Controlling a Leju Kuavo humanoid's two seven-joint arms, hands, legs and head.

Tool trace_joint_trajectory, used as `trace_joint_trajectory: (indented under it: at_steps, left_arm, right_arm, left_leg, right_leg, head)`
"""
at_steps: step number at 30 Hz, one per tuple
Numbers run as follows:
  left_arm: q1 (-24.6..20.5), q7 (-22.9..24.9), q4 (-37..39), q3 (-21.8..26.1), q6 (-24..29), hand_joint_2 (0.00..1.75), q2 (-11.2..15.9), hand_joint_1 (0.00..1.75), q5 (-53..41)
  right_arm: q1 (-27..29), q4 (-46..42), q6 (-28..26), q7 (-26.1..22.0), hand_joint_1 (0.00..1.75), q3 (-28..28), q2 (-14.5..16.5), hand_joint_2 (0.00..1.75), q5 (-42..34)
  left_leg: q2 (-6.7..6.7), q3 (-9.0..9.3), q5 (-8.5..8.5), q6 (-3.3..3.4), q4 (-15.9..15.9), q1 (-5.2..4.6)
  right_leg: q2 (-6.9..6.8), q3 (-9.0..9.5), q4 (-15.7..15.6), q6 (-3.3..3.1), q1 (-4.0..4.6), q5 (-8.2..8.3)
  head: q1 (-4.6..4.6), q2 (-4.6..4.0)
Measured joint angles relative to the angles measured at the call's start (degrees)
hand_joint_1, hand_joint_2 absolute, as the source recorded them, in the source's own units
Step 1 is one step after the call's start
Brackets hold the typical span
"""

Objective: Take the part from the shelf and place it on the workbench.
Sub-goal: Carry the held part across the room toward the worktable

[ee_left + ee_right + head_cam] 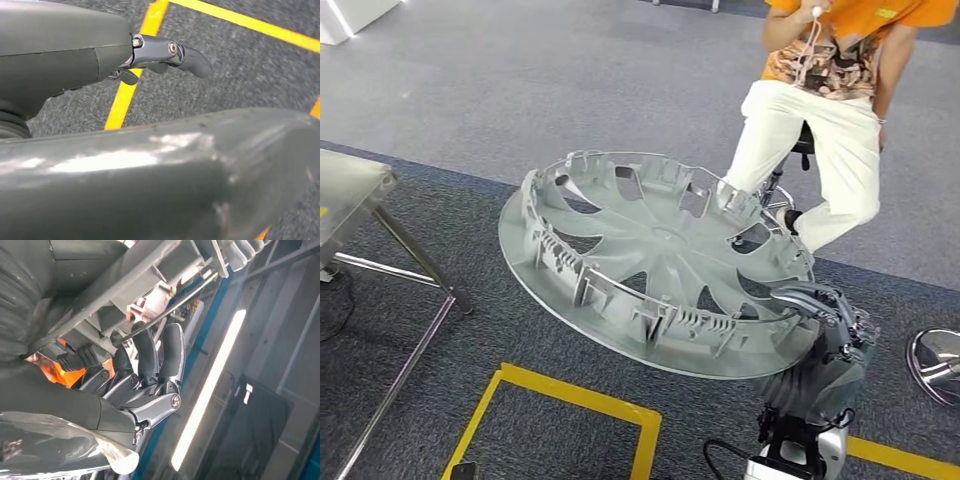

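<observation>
Part (652, 260): large grey wheel cover, ribbed clips round its rim, spoke cut-outs; it hung tilted above the carpet, right of the metal table (350, 190).
Progress: I judged it off the shelf and in carry; setting down remained.
Right hand (822, 315): I had it clamped on the part's near rim, fingers (171, 352) hooked under.
Left hand (166, 52): held nothing, fingers loosely out.

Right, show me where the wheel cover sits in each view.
Head view: the wheel cover fills the centre, held at its near right rim by the right hand.
Left wrist view: not in it.
Right wrist view: its ribbed rim lies over the dark fingers.
Shared landmark: the right hand.
</observation>
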Motion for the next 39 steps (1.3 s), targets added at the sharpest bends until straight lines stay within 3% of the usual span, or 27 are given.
trace_joint_trajectory:
  at_steps: [1, 3, 5, 7, 8, 10, 12, 14, 15, 16, 18, 20, 21, 23, 25, 27, 28, 29, 30, 32, 34, 36, 38, 39]
  left_arm:
    - [0.0, 0.09, 0.0, 0.0, 0.0, 0.0, -0.03, 0.0, -0.07]
    - [-0.03, 0.22, 0.0, 0.0, 0.0, 0.0, -0.14, 0.0, -0.24]
    - [-0.01, 0.33, 0.0, 0.0, 0.01, 0.0, -0.28, 0.0, -0.48]
    - [0.18, 0.39, 0.0, 0.0, 0.08, 0.0, -0.31, 0.0, -0.61]
    - [0.28, 0.4, 0.0, 0.0, 0.13, 0.0, -0.32, 0.0, -0.66]
    - [0.24, 0.41, 0.0, 0.0, 0.21, 0.0, -0.31, 0.0, -0.73]
    - [0.11, 0.41, 0.0, 0.01, 0.22, 0.0, -0.31, 0.0, -0.75]
    - [0.17, 0.44, 0.0, 0.03, 0.21, 0.0, -0.31, 0.0, -0.66]
    - [0.25, 0.49, 0.0, 0.05, 0.21, 0.0, -0.31, 0.0, -0.61]
    - [0.3, 0.58, 0.0, 0.07, 0.22, 0.0, -0.31, 0.0, -0.56]
    - [0.27, 0.81, 0.0, 0.12, 0.27, 0.0, -0.3, 0.0, -0.55]
    - [0.02, 1.13, 0.0, 0.16, 0.35, 0.0, -0.24, 0.0, -0.56]
    - [-0.06, 1.36, 0.0, 0.18, 0.36, 0.0, -0.12, 0.0, -0.61]
    - [-0.05, 1.9, 0.0, 0.21, 0.31, 0.0, 0.19, 0.0, -0.92]
    - [-0.2, 2.23, 0.0, 0.21, 0.19, 0.0, 0.51, 0.0, -1.29]
    - [-0.54, 2.48, 0.0, 0.19, 0.09, 0.0, 0.77, 0.0, -1.89]
    - [-0.68, 2.61, 0.0, 0.15, 0.1, 0.0, 0.8, 0.0, -2.38]
    - [-0.79, 2.7, 0.0, 0.09, 0.18, 0.0, 0.8, 0.0, -2.84]
    - [-0.93, 2.75, 0.0, 0.04, 0.32, 0.0, 0.76, 0.0, -3.23]
    - [-1.4, 2.78, 0.0, -0.02, 0.62, 0.0, 0.64, 0.0, -3.71]
    - [-2.01, 2.83, 0.0, -0.04, 0.84, 0.0, 0.56, 0.0, -3.96]
    - [-2.38, 2.99, -0.01, -0.04, 0.93, 0.0, 0.56, 0.0, -4.08]
    - [-2.33, 3.25, -0.01, -0.04, 0.92, 0.0, 0.61, 0.0, -4.17]
    - [-2.25, 3.36, 0.0, -0.04, 0.9, 0.0, 0.61, 0.0, -4.2]
  right_arm:
    - [0.19, -0.07, 0.0, 0.01, 1.75, -0.11, 0.0, 1.75, -0.05]
    - [0.4, -0.28, 0.0, 0.0, 1.75, -0.32, 0.01, 1.75, -0.1]
    - [0.62, -0.55, 0.0, -0.01, 1.75, -0.51, 0.02, 1.75, -0.1]
    - [0.82, -0.69, 0.01, 0.01, 1.75, -0.76, 0.08, 1.75, -0.13]
    - [0.88, -0.72, 0.01, 0.01, 1.75, -0.92, 0.13, 1.75, -0.13]
    - [0.97, -0.89, 0.01, 0.01, 1.75, -1.24, 0.27, 1.75, -0.16]
    - [1.06, -1.04, -0.04, -0.01, 1.75, -1.5, 0.36, 1.75, -0.2]
    - [1.15, -1.06, -0.07, -0.01, 1.75, -1.73, 0.37, 1.75, -0.21]
    - [1.2, -1.06, -0.07, -0.01, 1.75, -1.8, 0.38, 1.75, -0.2]
    - [1.23, -1.06, -0.07, -0.01, 1.75, -1.86, 0.4, 1.75, -0.22]
    - [1.23, -1.06, -0.07, -0.01, 1.75, -1.96, 0.56, 1.75, -0.34]
    - [1.1, -1.04, -0.07, -0.01, 1.75, -2.09, 0.7, 1.75, -0.6]
    - [0.94, -0.98, -0.07, 0.0, 1.75, -2.13, 0.73, 1.75, -0.73]
    - [0.49, -0.74, -0.06, 0.01, 1.75, -2.02, 0.78, 1.75, -0.94]
    - [0.14, -0.54, -0.05, -0.03, 1.75, -1.86, 0.84, 1.75, -0.97]
    - [0.05, -0.49, -0.04, -0.05, 1.75, -1.84, 0.86, 1.75, -1.26]
    - [0.16, -0.51, -0.04, -0.05, 1.75, -1.96, 0.86, 1.75, -1.68]
    - [0.39, -0.61, -0.05, -0.03, 1.75, -2.17, 0.86, 1.75, -2.29]
    - [0.65, -0.79, -0.05, -0.01, 1.75, -2.48, 0.85, 1.75, -3.02]
    - [0.99, -1.22, -0.07, 0.01, 1.75, -3.11, 0.86, 1.75, -4.12]
    - [0.97, -1.49, -0.07, -0.02, 1.75, -3.51, 0.87, 1.75, -4.16]
    - [0.95, -1.62, -0.07, -0.02, 1.75, -3.79, 0.89, 1.75, -3.58]
    - [0.94, -1.67, -0.06, 0.01, 1.75, -4.02, 0.93, 1.75, -3.21]
    - [0.91, -1.73, -0.06, 0.02, 1.75, -4.1, 0.95, 1.75, -3.2]
  left_leg:
    - [-0.83, 0.13, -0.06, -0.02, 0.03, -0.03]
    - [-2.31, 0.19, -0.23, -0.19, 0.21, -0.06]
    - [-3.42, -0.1, -0.23, -0.63, 0.35, 0.07]
    - [-4.35, -0.34, -0.12, -1.29, 0.24, 0.25]
    - [-4.0, -0.42, -0.38, -1.6, 0.46, 0.19]
    - [-1.69, -1.73, -2.39, -2.24, 3.6, 0.0]
    - [0.76, -4.93, -5.74, -2.83, 10.68, 0.11]
    - [1.43, -7.32, -6.93, -3.28, 15.63, 0.38]
    - [1.62, -7.11, -5.92, -3.39, 15.14, 0.5]
    - [2.04, -5.83, -4.02, -3.41, 12.48, 0.57]
    - [4.3, -2.09, -0.46, -3.1, 4.88, 0.28]
    - [6.15, -0.17, 0.3, -2.43, 0.69, -0.29]
    - [6.14, -0.1, -0.05, -2.09, 0.34, -0.54]
    - [4.97, -0.03, -0.02, -1.38, -0.11, -0.41]
    - [3.76, 0.28, 0.18, -0.62, -0.57, -0.05]
    - [2.49, 0.35, 0.27, -0.13, -0.68, 0.14]
    - [1.79, 0.34, 0.26, -0.05, -0.66, 0.15]
    - [1.05, 0.37, 0.24, -0.03, -0.64, 0.15]
    - [0.27, 0.43, 0.22, -0.04, -0.61, 0.16]
    - [-1.37, 0.6, 0.1, -0.21, -0.51, 0.24]
    - [-2.69, 0.46, -0.12, -0.67, -0.14, 0.15]
    - [-3.63, 0.07, -0.1, -1.29, 0.08, 0.16]
    - [-4.5, -0.15, -0.05, -1.85, 0.07, 0.38]
    - [-3.99, -0.28, -0.36, -2.13, 0.45, 0.32]
  right_leg:
    - [0.39, 1.02, -3.21, -0.27, 0.05, 2.45]
    - [2.51, 4.16, -10.84, -0.74, -0.01, 6.37]
    - [4.06, 5.99, -14.45, -0.89, 0.01, 7.21]
    - [3.43, 6.43, -14.93, -1.11, 0.07, 7.09]
    - [2.85, 6.66, -15.2, -1.34, -0.03, 7.16]
    - [1.36, 7.22, -15.73, -1.88, -0.26, 7.21]
    - [-0.23, 7.63, -15.83, -2.22, -0.2, 6.94]
    - [-1.73, 7.95, -15.82, -2.31, -0.16, 6.61]
    - [-2.42, 8.17, -15.82, -2.27, -0.16, 6.42]
    - [-3.06, 8.45, -15.82, -2.18, -0.16, 6.22]
    - [-4.21, 9.04, -15.79, -1.82, -0.02, 5.74]
    - [-5.3, 9.33, -15.74, -1.27, 0.29, 5.31]
    - [-5.88, 9.42, -15.78, -0.97, 0.42, 5.17]
    - [-6.44, 9.71, -15.83, -0.33, 0.39, 4.72]
    - [-4.1, 8.62, -13.23, 0.12, 0.19, 2.88]
    - [-1.07, 4.82, -5.95, 0.22, 0.07, -0.45]
    - [-0.47, 2.59, -2.02, 0.26, 0.08, -1.71]
    - [-0.24, 0.9, 0.53, 0.28, 0.08, -2.03]
    - [-0.14, 0.17, 0.92, 0.28, 0.08, -1.16]
    - [0.72, 1.84, -4.81, 0.17, -0.05, 3.49]
    - [3.13, 4.71, -12.04, 0.07, -0.37, 6.88]
    - [4.4, 5.95, -14.59, -0.11, -0.46, 7.2]
    - [3.48, 6.28, -14.87, -0.54, -0.5, 7.23]
    - [2.9, 6.47, -14.99, -0.83, -0.59, 7.23]
  head:
    - [-0.01, 0.0]
    - [-0.04, 0.0]
    - [-0.06, 0.0]
    - [-0.05, 0.0]
    - [-0.11, 0.0]
    - [-0.39, 0.0]
    - [-0.6, 0.0]
    - [-0.6, 0.0]
    - [-0.61, 0.0]
    - [-0.61, 0.0]
    - [-0.63, 0.0]
    - [-0.58, 0.0]
    - [-0.54, 0.0]
    - [-0.41, 0.0]
    - [-0.21, 0.0]
    - [0.09, 0.0]
    - [0.18, 0.0]
    - [0.2, 0.0]
    - [0.21, 0.0]
    - [0.26, 0.0]
    - [0.28, 0.0]
    - [0.27, 0.0]
    - [0.28, 0.0]
    - [0.22, 0.0]
